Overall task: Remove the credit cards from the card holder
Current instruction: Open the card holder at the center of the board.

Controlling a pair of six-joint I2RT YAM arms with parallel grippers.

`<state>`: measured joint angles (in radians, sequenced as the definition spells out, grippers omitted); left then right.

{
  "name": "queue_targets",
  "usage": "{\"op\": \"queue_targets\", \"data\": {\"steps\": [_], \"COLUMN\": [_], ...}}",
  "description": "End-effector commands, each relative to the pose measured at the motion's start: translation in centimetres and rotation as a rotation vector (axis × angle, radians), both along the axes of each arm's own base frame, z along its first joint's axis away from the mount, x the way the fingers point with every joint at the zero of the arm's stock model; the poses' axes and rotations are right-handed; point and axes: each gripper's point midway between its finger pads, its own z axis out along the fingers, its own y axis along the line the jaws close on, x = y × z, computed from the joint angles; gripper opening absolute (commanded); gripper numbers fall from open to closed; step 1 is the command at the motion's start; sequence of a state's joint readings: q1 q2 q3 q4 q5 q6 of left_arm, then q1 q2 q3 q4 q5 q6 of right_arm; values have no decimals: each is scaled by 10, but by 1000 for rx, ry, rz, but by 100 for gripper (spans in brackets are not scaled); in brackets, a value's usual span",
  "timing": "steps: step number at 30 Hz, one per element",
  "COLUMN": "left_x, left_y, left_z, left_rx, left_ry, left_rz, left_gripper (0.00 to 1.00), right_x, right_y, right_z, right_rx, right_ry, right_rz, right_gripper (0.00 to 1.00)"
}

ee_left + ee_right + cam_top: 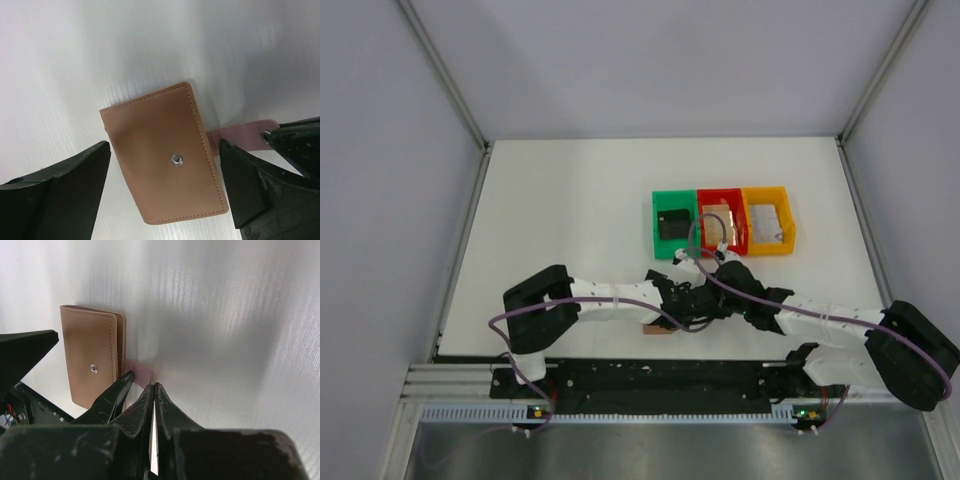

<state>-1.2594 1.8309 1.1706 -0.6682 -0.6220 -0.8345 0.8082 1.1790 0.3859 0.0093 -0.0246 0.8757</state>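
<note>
The card holder (165, 155) is closed, its tan leather face and metal snap stud towards the left wrist camera. Only a brown sliver of the card holder (657, 328) shows under the arms in the top view. My left gripper (165, 145) is open, one finger on each side of the holder, not touching it. The holder's pinkish tab (240, 135) sticks out to the right. My right gripper (154, 385) is shut on the end of that tab (140, 369). The credit cards are hidden inside the closed card holder (92, 360).
Three small bins stand in a row behind the arms: green (658, 222) with a dark flat item in it, red (722, 196) with something tan, and yellow (767, 192). White table (560, 220) lies to the left and back, with grey walls round it.
</note>
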Motion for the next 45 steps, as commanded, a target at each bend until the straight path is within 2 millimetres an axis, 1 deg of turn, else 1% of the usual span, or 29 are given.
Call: {"op": "queue_targets", "data": {"steps": [1,2,5,6,10,11,17,22,25,28,29,32,33,34,37,38,40,41,42,44,45], "left_x": [0,0,3,4,10,11,14,15,13,10,9,8,7,7,8,8,8,8,7,7,8], "left_y": [-7,-5,4,7,25,30,55,83,100,110,113,118,121,123,124,125,126,127,127,127,125], "left_z": [6,8,14,18,35,40,56,47,44,38,36,29,25,22,17,15,10,7,4,1,0], "left_rx": [22,22,31,33,43,37,-52,-68,-117,-184,-209,-280,-292,-310,-348,-354,-365,-364,-364,-368,-371], "left_ry": [-14,-20,-48,-61,-124,-138,-154,-122,-114,-83,-74,-44,-32,-23,-8,-2,14,24,33,48,49], "left_rz": [-36,-32,-11,-6,37,51,114,184,228,259,266,293,301,307,315,318,322,322,321,318,314], "left_gripper": [92,91,80,79,75,75,73,73,73,73,73,73,71,68,55,50,41,37,34,29,28], "right_x": [12,11,11,11,10,14,16,16,18,18,15,14,12,15,17,17,18,17,18,20,20], "right_y": [7,6,4,2,-3,-5,-11,-13,-13,-13,-14,0,5,13,28,32,41,46,50,60,65], "right_z": [18,18,16,15,12,12,10,9,10,11,9,27,34,48,79,86,98,102,102,105,105], "right_rx": [53,52,44,41,30,18,6,2,2,2,-13,36,60,110,195,214,250,263,265,276,281], "right_ry": [-56,-54,-51,-50,-44,-56,-53,-54,-59,-61,-46,-83,-91,-129,-196,-205,-223,-226,-222,-216,-211], "right_rz": [-20,-22,-28,-30,-38,-55,-71,-74,-76,-73,-57,28,53,76,130,144,172,187,201,222,235], "right_gripper": [0,0,0,0,0,0,0,0,0,0,0,0,0,1,12,15,18,18,17,17,16]}}
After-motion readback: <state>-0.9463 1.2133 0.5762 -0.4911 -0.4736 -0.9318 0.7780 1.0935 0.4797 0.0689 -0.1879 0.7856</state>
